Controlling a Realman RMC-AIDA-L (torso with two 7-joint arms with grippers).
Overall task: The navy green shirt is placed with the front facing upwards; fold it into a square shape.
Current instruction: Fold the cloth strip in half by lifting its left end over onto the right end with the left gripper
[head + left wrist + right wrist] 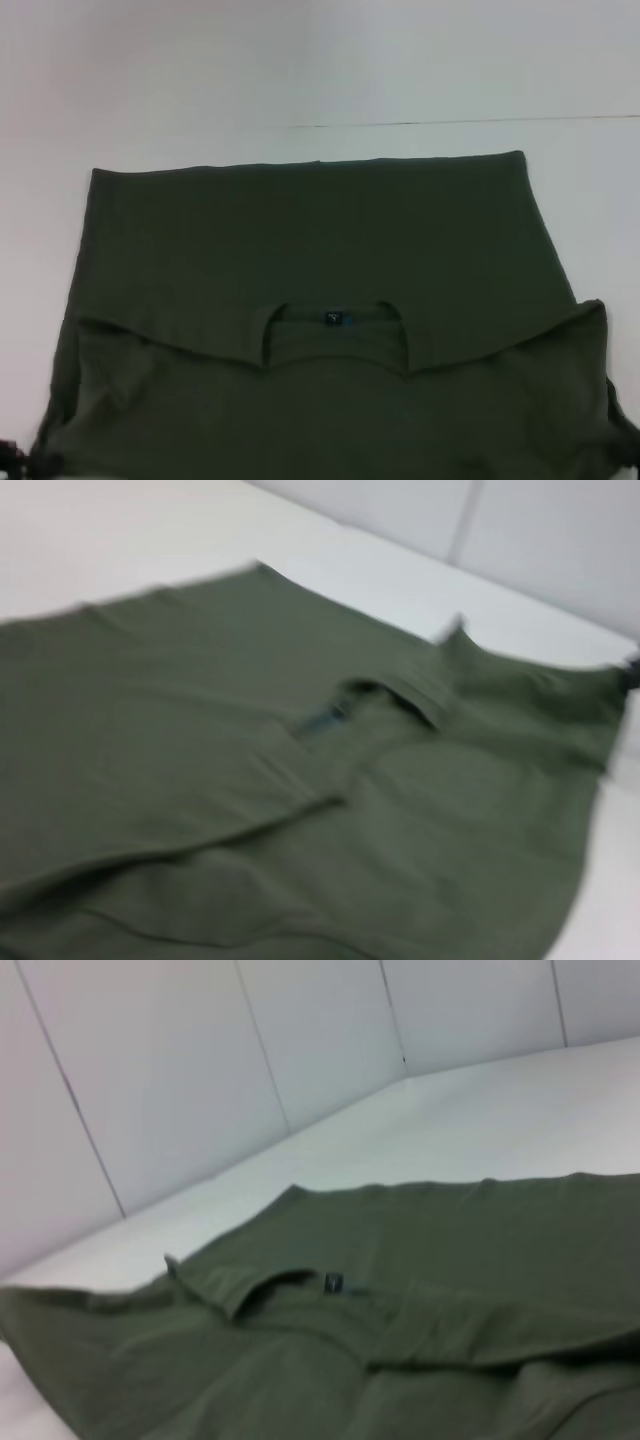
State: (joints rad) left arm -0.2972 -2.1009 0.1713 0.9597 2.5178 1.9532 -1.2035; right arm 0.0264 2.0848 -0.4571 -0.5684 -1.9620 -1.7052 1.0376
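White table against a pale panelled wall

The table (150, 100) fills the frame; a thin dark seam (470, 122) crosses upper right. Wall panels (150, 1080) with vertical joints rise behind.

No text was legible. The only marking was a small dark label (333, 318) with a blue patch, inside the collar (336, 312) of the shirt (300, 230); its print could not be read in the head view or in either wrist view.
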